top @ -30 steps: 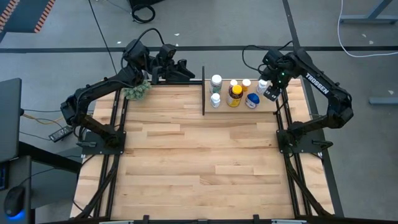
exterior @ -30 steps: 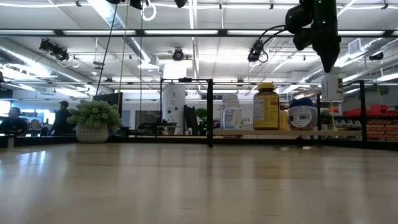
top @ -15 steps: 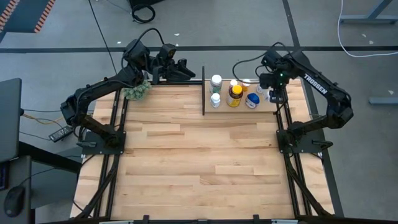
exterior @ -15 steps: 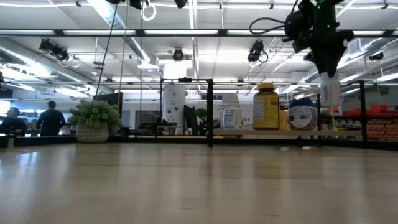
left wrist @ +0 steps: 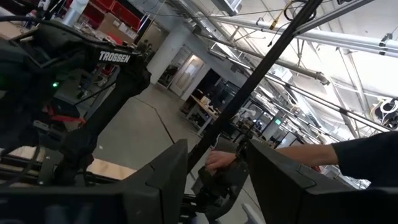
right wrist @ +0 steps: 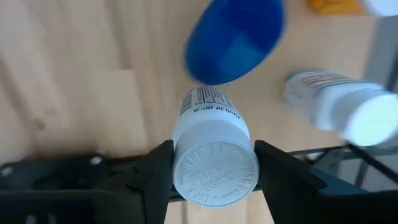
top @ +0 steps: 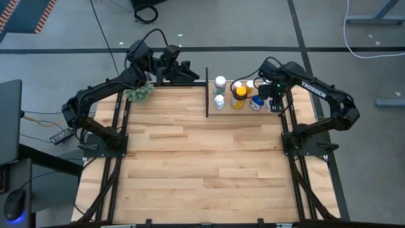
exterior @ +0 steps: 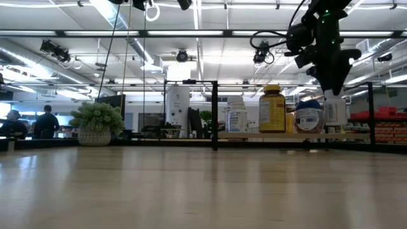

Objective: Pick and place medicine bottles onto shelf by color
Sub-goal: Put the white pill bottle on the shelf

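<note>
High view: right gripper [top: 276, 101] at upper right of frame over the shelf [top: 273, 111], left gripper [top: 183, 68] parked at upper left, fingers apart on nothing; medicine bottles [top: 238, 95] clustered on the board. Low view: white-capped bottle [exterior: 336, 109] hanging just beside the blue-lidded bottle [exterior: 310, 116] at right; likely to nudge that neighbour or tip on release if lowered off-line. Right wrist view: fingers [right wrist: 152, 174] pinching the white cap at lower centre, blue lid above it.

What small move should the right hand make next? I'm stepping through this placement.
Probably lower a little more, then release. The right hand grips a white-capped white bottle by its cap, upright above the light wooden shelf board beside the blue-lidded bottle; in the low view it looks about level with its neighbours.
</note>
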Available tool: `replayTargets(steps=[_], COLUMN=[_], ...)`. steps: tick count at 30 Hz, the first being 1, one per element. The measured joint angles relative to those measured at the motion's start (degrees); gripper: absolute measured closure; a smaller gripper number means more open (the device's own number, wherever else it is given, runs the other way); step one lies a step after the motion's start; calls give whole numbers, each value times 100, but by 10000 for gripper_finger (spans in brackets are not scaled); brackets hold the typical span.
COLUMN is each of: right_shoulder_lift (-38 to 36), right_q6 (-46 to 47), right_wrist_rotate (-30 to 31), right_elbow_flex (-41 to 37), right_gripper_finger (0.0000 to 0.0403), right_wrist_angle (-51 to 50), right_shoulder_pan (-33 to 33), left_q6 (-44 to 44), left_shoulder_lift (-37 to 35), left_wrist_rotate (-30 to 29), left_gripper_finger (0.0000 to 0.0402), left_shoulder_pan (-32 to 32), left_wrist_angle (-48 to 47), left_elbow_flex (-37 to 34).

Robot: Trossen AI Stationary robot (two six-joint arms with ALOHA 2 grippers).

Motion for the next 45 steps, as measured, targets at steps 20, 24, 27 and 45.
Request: replayTargets(steps=[20, 24, 27, 45], right_shoulder_lift=[0, -28, -25, 7], right_q6=[-173, -100, -64, -140], right_wrist_rotate=[-71, -37, -25, 146], right_elbow_flex=[-288, -630, -666, -472], right_gripper_finger=[188, 187, 184, 182], right_wrist_angle=[435, 449, 437, 793], right_shoulder_pan=[-616, -614, -615, -696], left_q6=[4, 2, -13, -18], left_shoulder_lift=[0, 0, 0, 0], left_wrist_rotate=[2, 2, 2, -35], left_gripper_finger=[230, 230, 230, 230], left_shoulder_pan=[0, -2, 0, -2], left_wrist_angle=[-79, -99, -97, -98], left_elbow_flex=[0, 0, 0, 0])
